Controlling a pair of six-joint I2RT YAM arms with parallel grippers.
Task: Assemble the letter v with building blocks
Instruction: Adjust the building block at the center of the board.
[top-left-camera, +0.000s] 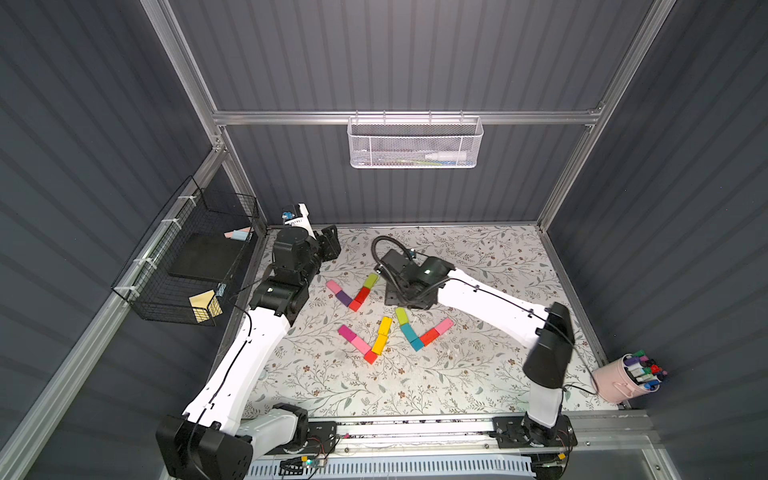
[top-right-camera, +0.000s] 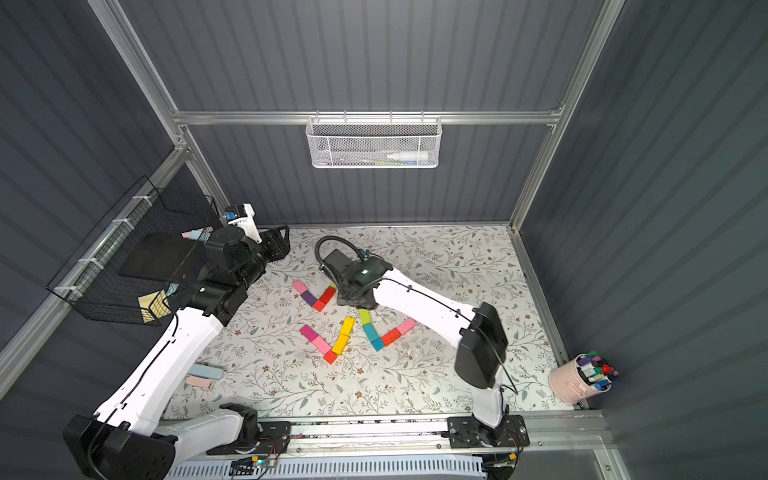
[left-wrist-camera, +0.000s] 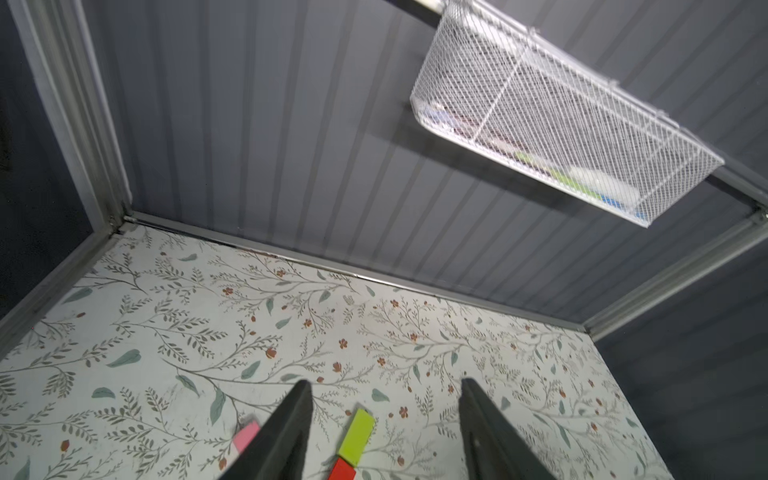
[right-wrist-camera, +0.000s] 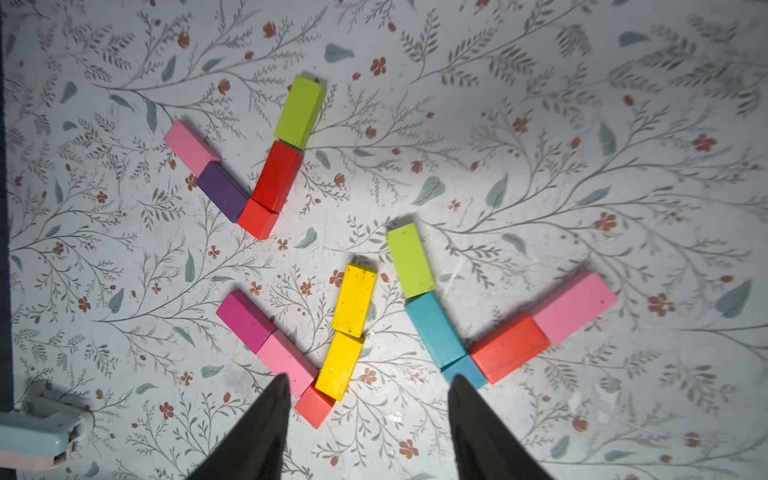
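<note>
The building blocks lie flat on the floral table as three V shapes. The far V (top-left-camera: 355, 305) is pink, purple, red, red and lime (left-wrist-camera: 356, 436). The near V (right-wrist-camera: 316, 405) is magenta, pink, red and two yellow. To its right stands a V (top-left-camera: 416, 344) of lime, teal, teal, red and pink. My left gripper (left-wrist-camera: 385, 384) is open and empty, high at the back left, with the lime block seen far below between its fingers. My right gripper (right-wrist-camera: 369, 378) is open and empty above the two nearer V shapes; in both top views its fingers are hidden under the wrist (top-left-camera: 411, 278).
A white mesh basket (top-left-camera: 415, 143) hangs on the back wall. A black wire basket (top-left-camera: 187, 266) with a yellow pad (top-left-camera: 203, 305) is on the left wall. A pink bucket of markers (top-left-camera: 623, 378) stands at front right. Pastel cases (top-right-camera: 205, 376) lie at front left.
</note>
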